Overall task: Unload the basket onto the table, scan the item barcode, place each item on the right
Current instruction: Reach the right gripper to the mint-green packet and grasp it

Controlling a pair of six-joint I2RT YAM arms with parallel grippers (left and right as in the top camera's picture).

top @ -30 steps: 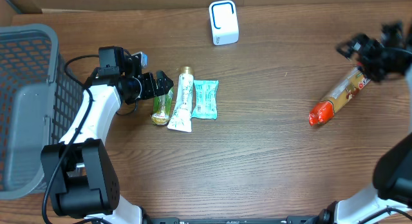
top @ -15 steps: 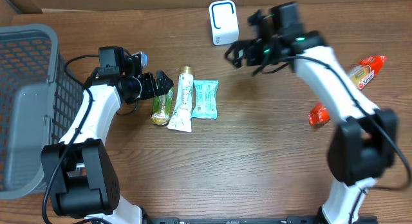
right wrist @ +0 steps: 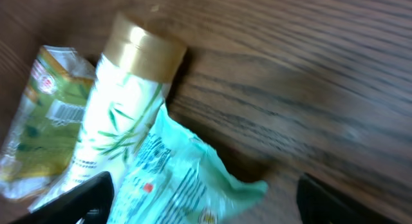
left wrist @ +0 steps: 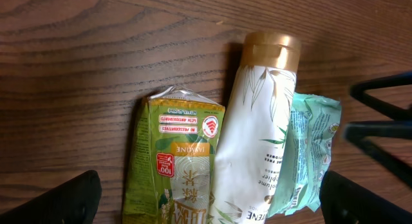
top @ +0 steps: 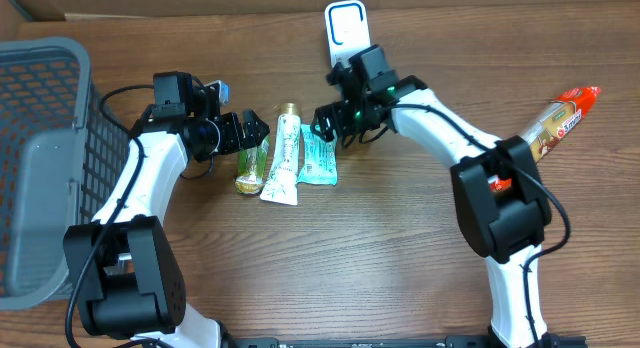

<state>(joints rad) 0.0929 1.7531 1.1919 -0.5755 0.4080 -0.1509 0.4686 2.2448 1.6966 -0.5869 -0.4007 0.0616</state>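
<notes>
Three items lie side by side at mid-table: a green tea packet (top: 250, 165), a white tube with a gold cap (top: 283, 158) and a teal packet (top: 318, 156). My right gripper (top: 331, 128) is open and low over the teal packet's far end. In the right wrist view the right gripper (right wrist: 212, 201) has the teal packet (right wrist: 174, 179) between its spread fingers, with no grip on it. My left gripper (top: 255, 131) hangs open just above the green packet. In the left wrist view the left gripper (left wrist: 215, 205) spans the green packet (left wrist: 183, 172) and the tube (left wrist: 257, 121). The white scanner (top: 347, 33) stands at the back.
A grey mesh basket (top: 40, 158) fills the left edge. A long orange-and-red sausage pack (top: 560, 113) lies at the far right, partly behind my right arm. Both arms crowd the middle around the three items.
My right arm has swung from the sausage pack at the far right across to the teal packet. Its jaws have narrowed slightly. The left arm and the items have not moved.
</notes>
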